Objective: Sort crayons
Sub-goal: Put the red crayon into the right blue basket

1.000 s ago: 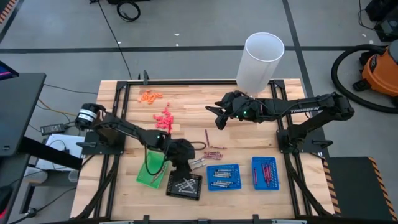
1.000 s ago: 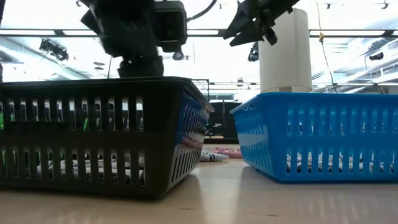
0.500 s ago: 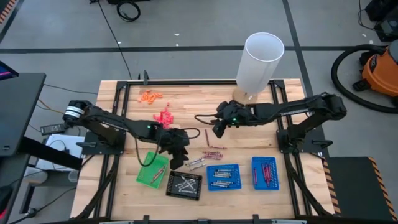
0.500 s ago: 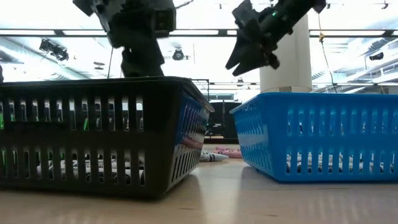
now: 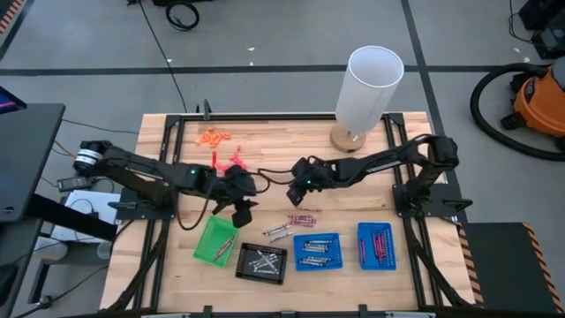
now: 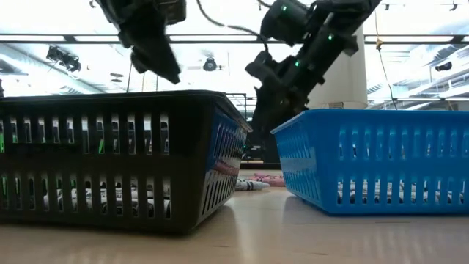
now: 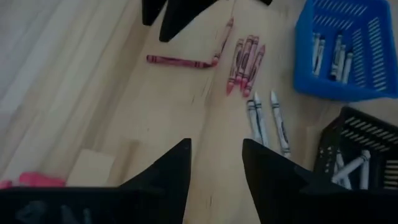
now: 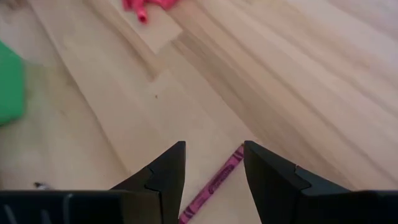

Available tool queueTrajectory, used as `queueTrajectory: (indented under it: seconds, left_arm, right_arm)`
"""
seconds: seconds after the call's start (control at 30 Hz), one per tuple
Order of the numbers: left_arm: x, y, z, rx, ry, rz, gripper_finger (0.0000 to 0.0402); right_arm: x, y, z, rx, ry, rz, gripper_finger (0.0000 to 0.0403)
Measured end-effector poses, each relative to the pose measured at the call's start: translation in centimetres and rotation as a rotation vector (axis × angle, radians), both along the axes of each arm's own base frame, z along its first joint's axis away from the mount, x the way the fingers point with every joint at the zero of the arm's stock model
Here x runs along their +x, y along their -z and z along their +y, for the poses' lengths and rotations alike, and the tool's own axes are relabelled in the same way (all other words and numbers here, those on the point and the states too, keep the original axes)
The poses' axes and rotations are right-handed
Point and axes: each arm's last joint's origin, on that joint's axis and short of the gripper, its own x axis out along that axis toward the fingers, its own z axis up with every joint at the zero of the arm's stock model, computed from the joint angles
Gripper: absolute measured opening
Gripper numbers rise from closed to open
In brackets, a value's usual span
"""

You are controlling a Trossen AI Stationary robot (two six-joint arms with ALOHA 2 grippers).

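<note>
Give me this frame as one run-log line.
left gripper: open, empty, above white crayons | right gripper: open, over maroon crayon | black tray: white crayons | task: unfinished

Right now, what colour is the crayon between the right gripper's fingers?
Dark red, or maroon: the crayon shows best in the right wrist view, lying on the table.

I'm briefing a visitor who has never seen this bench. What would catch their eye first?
Most likely the tall white cylinder at the table's far edge, towering over everything. Next, the two dark arms meeting mid-table: the left gripper and right gripper both hang open, the left by loose white crayons, the right above a loose maroon one. Along the near edge sits a bright row of small trays: green, black and two blue.
</note>
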Motion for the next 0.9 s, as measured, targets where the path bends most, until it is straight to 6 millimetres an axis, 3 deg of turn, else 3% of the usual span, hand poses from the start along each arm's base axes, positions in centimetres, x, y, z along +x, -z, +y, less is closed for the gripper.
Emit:
queueTrajectory:
  seconds: [0.63,0.9]
  left_arm:
    - [-1.7,-0.8,0.4,0.011,-0.039,0.039,0.0153]
    - [-1.7,-0.7,0.4,0.006,-0.046,0.047,0.0153]
  right_arm:
    - [1.4,5.8,1.3,-0.015,0.009,0.107,0.016]
    - [1.4,6.3,2.1,-0.06,-0.001,0.137,0.0159]
